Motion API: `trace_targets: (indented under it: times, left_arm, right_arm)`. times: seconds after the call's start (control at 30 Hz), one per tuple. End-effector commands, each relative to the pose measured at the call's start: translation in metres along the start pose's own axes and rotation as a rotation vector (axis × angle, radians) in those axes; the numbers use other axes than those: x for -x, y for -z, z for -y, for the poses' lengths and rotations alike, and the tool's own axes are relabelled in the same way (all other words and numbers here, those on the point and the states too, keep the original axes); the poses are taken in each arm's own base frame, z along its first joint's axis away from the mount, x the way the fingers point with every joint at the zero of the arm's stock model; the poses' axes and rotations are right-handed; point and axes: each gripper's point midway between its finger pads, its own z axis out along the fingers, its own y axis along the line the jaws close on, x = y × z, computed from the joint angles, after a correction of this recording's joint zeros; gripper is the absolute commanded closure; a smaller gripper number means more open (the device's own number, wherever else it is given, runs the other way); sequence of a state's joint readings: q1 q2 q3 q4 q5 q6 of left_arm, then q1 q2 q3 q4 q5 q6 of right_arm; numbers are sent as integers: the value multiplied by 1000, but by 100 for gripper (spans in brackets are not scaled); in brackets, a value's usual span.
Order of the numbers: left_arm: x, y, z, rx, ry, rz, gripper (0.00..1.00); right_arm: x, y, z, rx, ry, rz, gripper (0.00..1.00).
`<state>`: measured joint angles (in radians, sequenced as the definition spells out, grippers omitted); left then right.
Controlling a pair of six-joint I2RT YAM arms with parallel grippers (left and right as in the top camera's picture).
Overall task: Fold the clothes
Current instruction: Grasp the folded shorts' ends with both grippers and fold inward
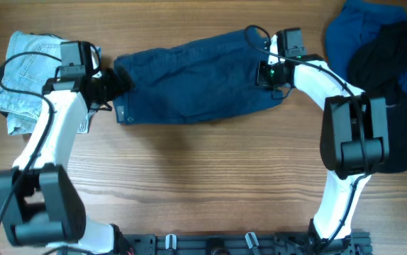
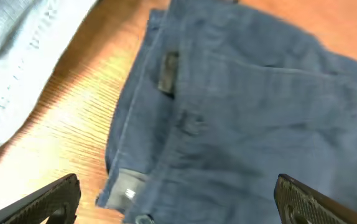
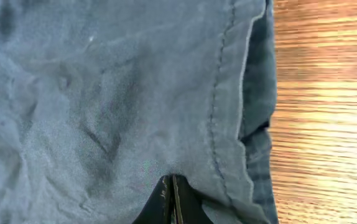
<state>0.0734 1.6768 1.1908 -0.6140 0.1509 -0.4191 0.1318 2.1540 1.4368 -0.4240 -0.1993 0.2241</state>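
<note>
The dark navy trousers (image 1: pixel 196 71) lie flat across the middle of the table, waist end to the left. My left gripper (image 1: pixel 111 83) hovers over that waist end, open wide. In the left wrist view its two fingers straddle the waistband and a belt loop of the trousers (image 2: pixel 247 112), left gripper (image 2: pixel 177 183) touching nothing. My right gripper (image 1: pixel 266 73) rests on the trousers' right end. In the right wrist view it (image 3: pixel 171 179) is shut, with the cloth (image 3: pixel 104 93) puckered at its tips beside a stitched hem.
Pale-blue denim jeans (image 1: pixel 26 71) lie folded at the far left, their edge close to the left arm (image 2: pixel 17 56). At the back right sits a heap with a brighter blue garment (image 1: pixel 363 28) and a black one (image 1: pixel 384 57). Bare wood (image 1: pixel 203 170) fills the front.
</note>
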Motion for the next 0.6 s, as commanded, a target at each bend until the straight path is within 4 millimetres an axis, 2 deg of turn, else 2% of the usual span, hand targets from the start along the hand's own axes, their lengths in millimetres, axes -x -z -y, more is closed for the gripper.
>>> trace_targets:
  times: [0.0, 0.07, 0.13, 0.2, 0.3, 0.37, 0.43, 0.5, 0.57]
  left_arm:
    - [-6, -27, -11, 40, -7, -55, 0]
    - [-8, -36, -13, 46, -5, -65, 0]
    - [0, -38, -10, 30, -9, -34, 0]
    - [15, -40, -9, 7, -6, 16, 0]
    - [24, -59, -8, -64, -6, 20, 0]
    - [17, -76, -1, -128, -41, -20, 2]
    - [10, -84, 5, -171, -84, -51, 3]
    - [0, -87, 18, -270, -162, -89, 5]
    - [-3, -86, 23, -305, -217, -94, 5]
  right_arm:
    - [-38, -18, 34, -103, -57, -116, 96]
    - [-43, -15, 45, -121, -82, -140, 96]
    - [-49, -12, 57, -130, -120, -166, 96]
    - [-54, -10, 57, -109, -104, -193, 96]
    - [-57, -10, 56, -106, -98, -204, 96]
    - [-58, -10, 55, -107, -98, -210, 96]
    - [-59, -9, 55, -107, -98, -212, 96]
    - [-59, -9, 55, -107, -98, -212, 96]
    - [-59, -10, 52, -105, -92, -214, 96]
